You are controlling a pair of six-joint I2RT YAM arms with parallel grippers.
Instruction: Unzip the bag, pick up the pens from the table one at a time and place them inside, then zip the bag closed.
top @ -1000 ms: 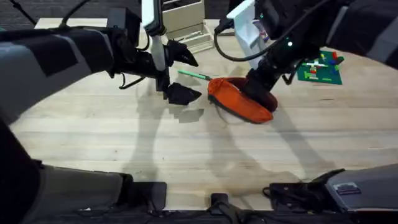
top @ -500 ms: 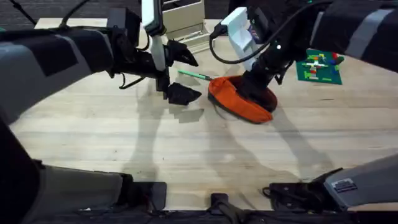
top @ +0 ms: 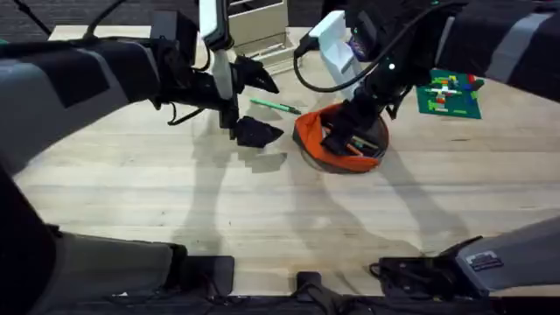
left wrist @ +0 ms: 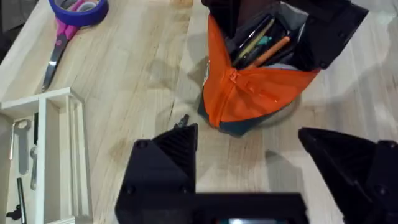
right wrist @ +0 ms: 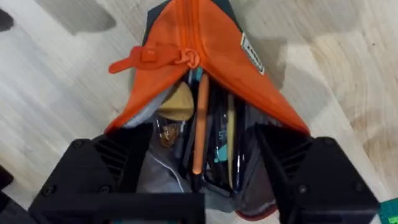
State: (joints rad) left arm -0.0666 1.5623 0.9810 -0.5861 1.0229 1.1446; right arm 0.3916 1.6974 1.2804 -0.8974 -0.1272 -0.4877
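Green pen (top: 273, 106) lies crosswise beside the orange bag, between left gripper (top: 254, 131), nearer, fingers spread, empty; right gripper (top: 350, 140) spread inside bag (top: 308, 133) mouth.

your left arm stretches from the lower left up to the upper middle of the overhead frame, its left gripper (top: 254, 131) hanging there with the black fingers (left wrist: 163, 167) spread wide apart. your right arm comes in from the upper right and slants down toward the centre right, where the right gripper (top: 350, 133) sits low, its fingers (right wrist: 106, 165) parted wide, gripping nothing.
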